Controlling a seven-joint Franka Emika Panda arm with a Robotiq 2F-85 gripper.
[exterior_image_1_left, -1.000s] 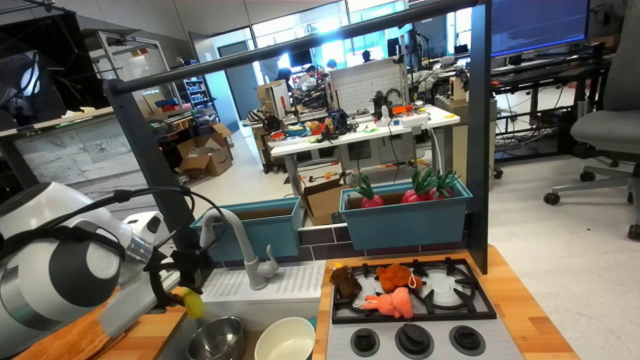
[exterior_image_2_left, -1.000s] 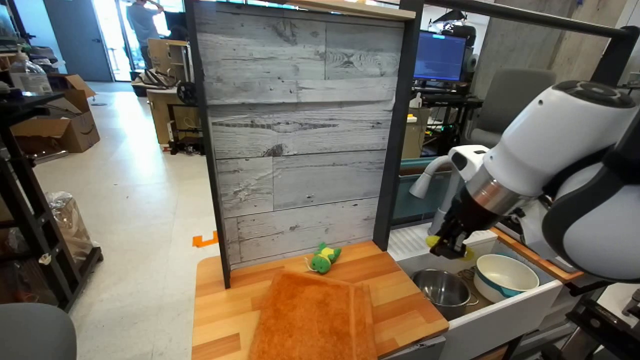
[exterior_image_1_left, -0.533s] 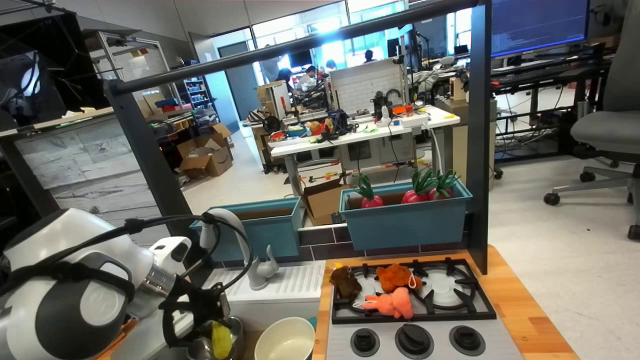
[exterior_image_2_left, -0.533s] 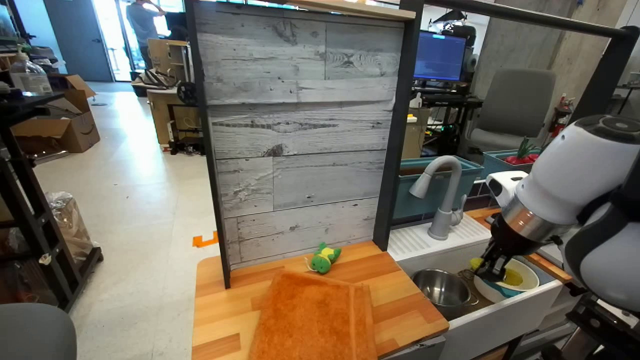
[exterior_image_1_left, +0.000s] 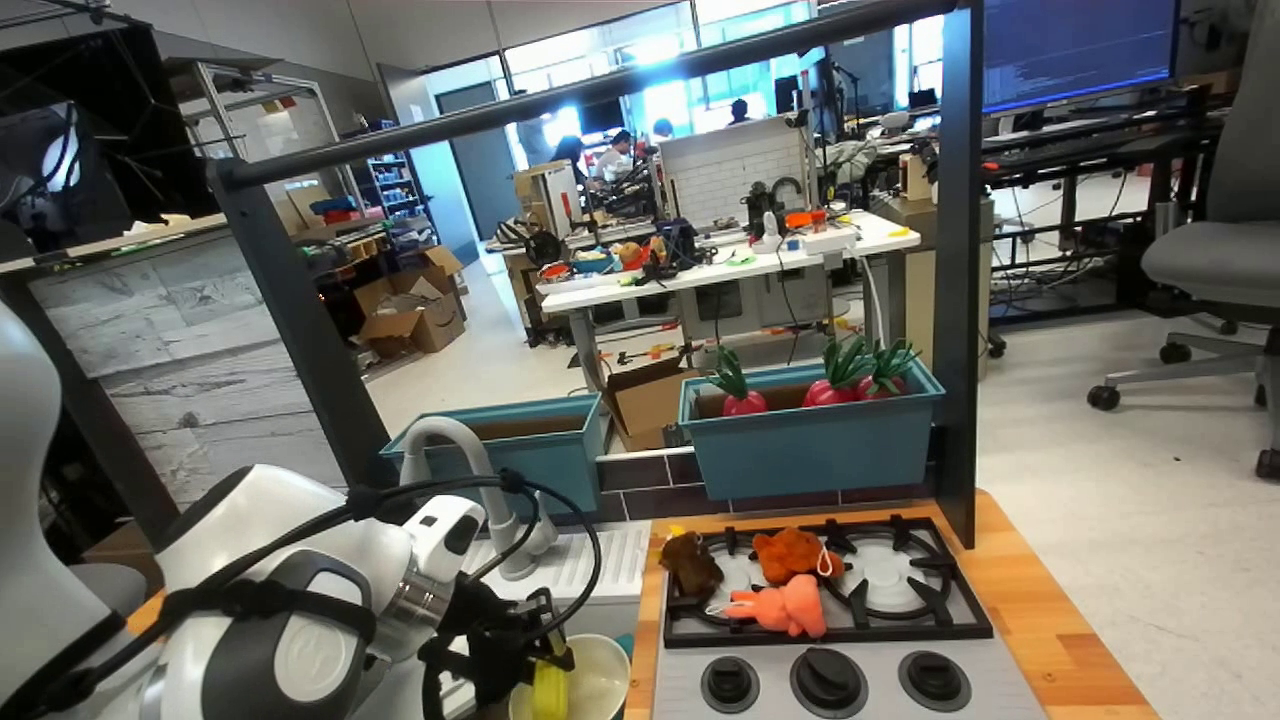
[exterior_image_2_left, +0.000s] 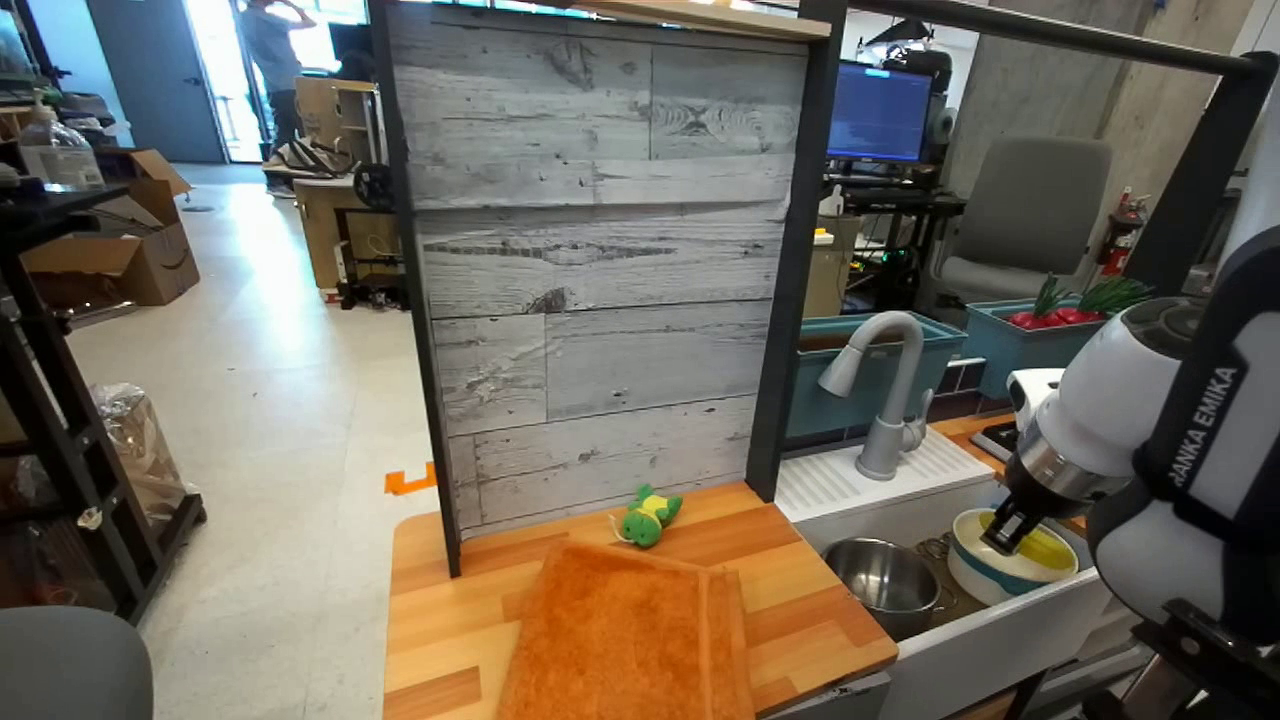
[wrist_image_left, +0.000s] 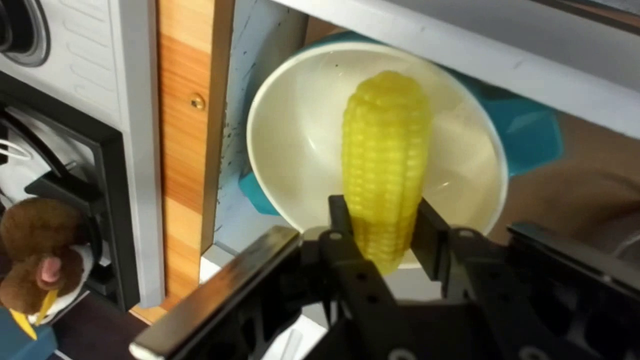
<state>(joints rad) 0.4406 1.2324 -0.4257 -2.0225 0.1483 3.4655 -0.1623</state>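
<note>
My gripper (wrist_image_left: 385, 222) is shut on a yellow corn cob (wrist_image_left: 387, 150), gripping it near one end. In the wrist view the corn lies over the mouth of a cream bowl with teal outside and handles (wrist_image_left: 300, 135). The bowl (exterior_image_2_left: 985, 575) stands in the sink, and the corn (exterior_image_2_left: 1045, 548) overlaps its opening there. In an exterior view the gripper (exterior_image_1_left: 555, 660) and corn (exterior_image_1_left: 550, 692) partly cover the bowl (exterior_image_1_left: 603, 668). I cannot tell whether the corn touches the bowl.
A steel pot (exterior_image_2_left: 880, 580) stands beside the bowl in the sink. The grey faucet (exterior_image_2_left: 890, 400) rises behind. The stove (exterior_image_1_left: 900, 600) bears plush toys (exterior_image_1_left: 790, 605). The sink's front wall (exterior_image_2_left: 1010, 630) is close to the arm. An orange towel (exterior_image_2_left: 630, 630) and green toy (exterior_image_2_left: 645, 520) lie on the counter.
The arm has swung across the sink, away from the faucet and past the steel pot, and come lower. The corn has travelled with it to over the cream bowl.
</note>
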